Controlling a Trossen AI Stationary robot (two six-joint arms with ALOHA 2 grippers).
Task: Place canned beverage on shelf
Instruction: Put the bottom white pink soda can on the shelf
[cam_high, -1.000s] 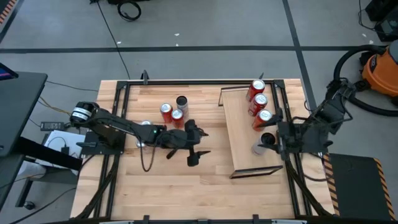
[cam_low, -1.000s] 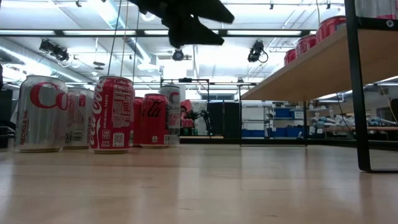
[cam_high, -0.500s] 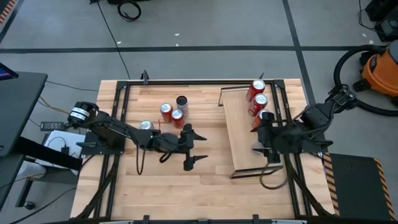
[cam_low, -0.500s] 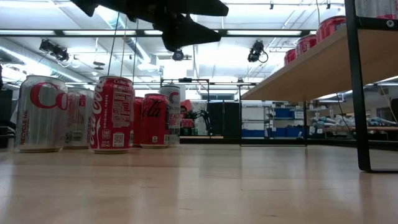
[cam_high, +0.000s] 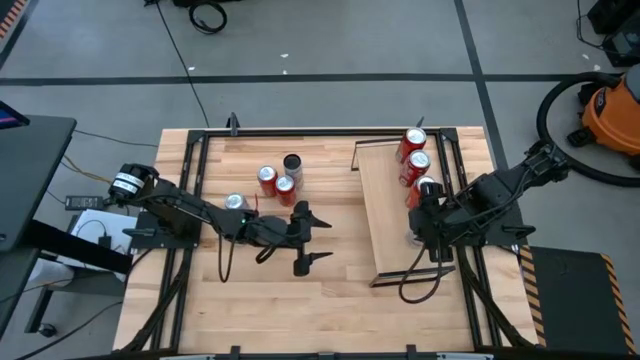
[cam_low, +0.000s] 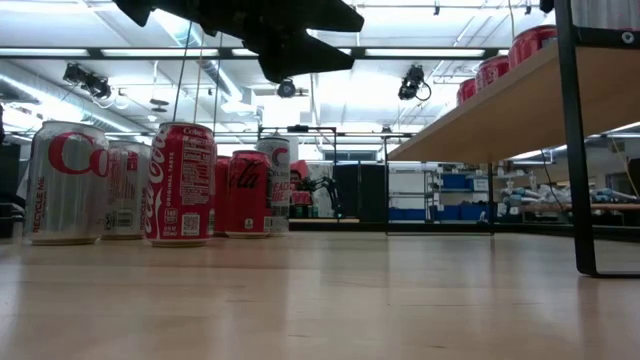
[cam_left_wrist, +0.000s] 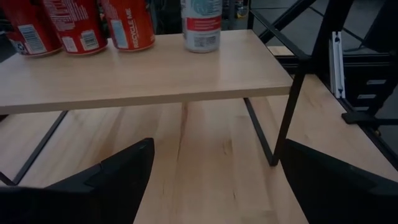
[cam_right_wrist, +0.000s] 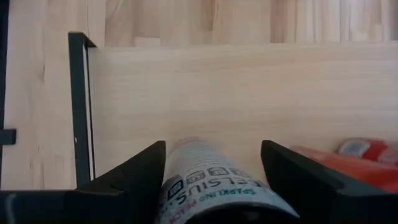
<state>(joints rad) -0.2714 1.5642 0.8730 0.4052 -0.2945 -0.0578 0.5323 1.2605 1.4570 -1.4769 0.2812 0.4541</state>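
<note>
We are seeing a silver can standing on the shelf between the right tool's fingers, with the left tool spread wide above the table.

The right tool (cam_high: 425, 222) is reaching over the shelf (cam_high: 385, 205); in its wrist view the silver can (cam_right_wrist: 208, 186) is sitting between the two fingers (cam_right_wrist: 134, 177), cut off by the frame edge, and we cannot tell whether they are pressing on it. From above, the arm is hiding most of that can. Three red cans (cam_high: 414, 160) are lining the shelf's right edge, the nearest partly covered. The left tool (cam_high: 305, 240) is hanging released mid-table; the low view is cropping it to a dark shape. Six more cans (cam_high: 275, 177) are waiting on the table (cam_high: 300, 300).
</note>
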